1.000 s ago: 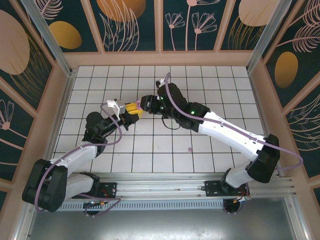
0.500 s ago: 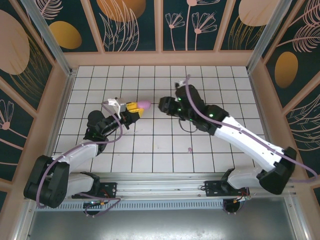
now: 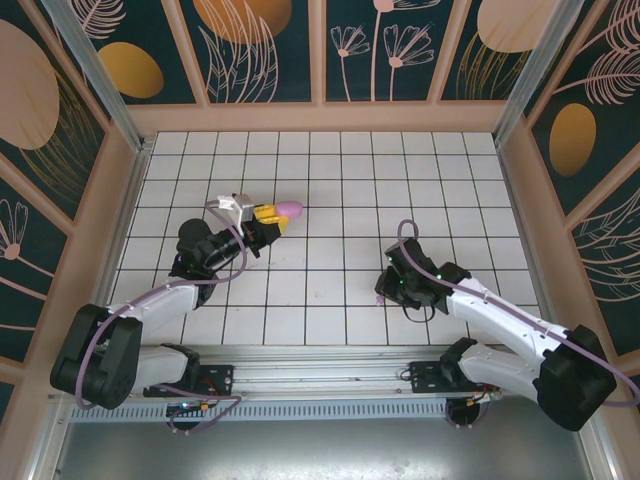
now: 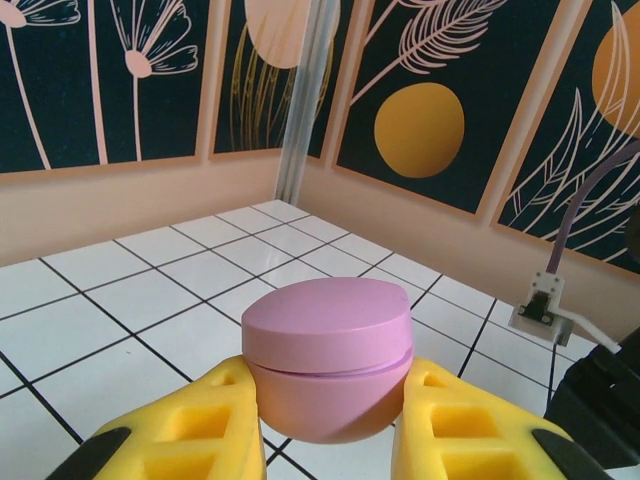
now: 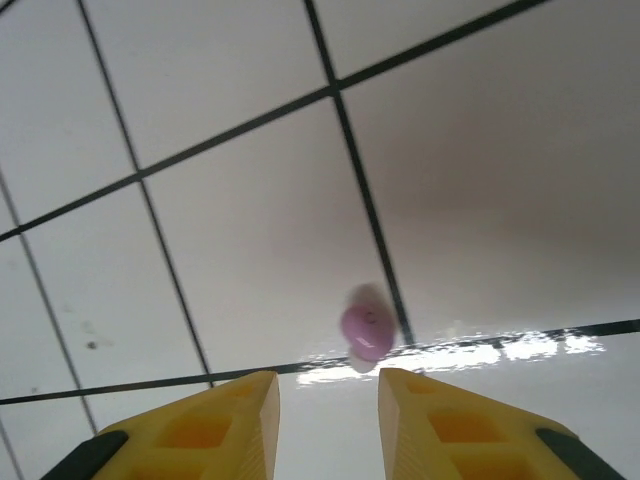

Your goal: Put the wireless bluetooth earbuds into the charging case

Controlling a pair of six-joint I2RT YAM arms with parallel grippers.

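Note:
My left gripper (image 4: 326, 412) is shut on the pink charging case (image 4: 328, 350), its yellow fingers (image 4: 190, 425) pressing both sides. The case's lid is down, with only a thin seam showing. From above, the case (image 3: 288, 209) hangs over the tiles left of centre at the left gripper's (image 3: 273, 217) tip. My right gripper (image 5: 328, 388) is open, low over the tiles, nothing between its fingers. A small pink earbud (image 5: 367, 333) lies on a black grid line just beyond its right fingertip. In the top view the right gripper (image 3: 385, 292) points down at the near middle tiles.
White tiled floor (image 3: 330, 170) with black grid lines, walled by wooden rails and patterned panels (image 3: 320, 115). A purple cable (image 3: 222, 262) loops along the left arm. The right arm (image 3: 500, 315) stretches along the near right.
The right arm has drawn back from the case to the near middle and dropped low over the earbud. The left gripper with the case has hardly moved.

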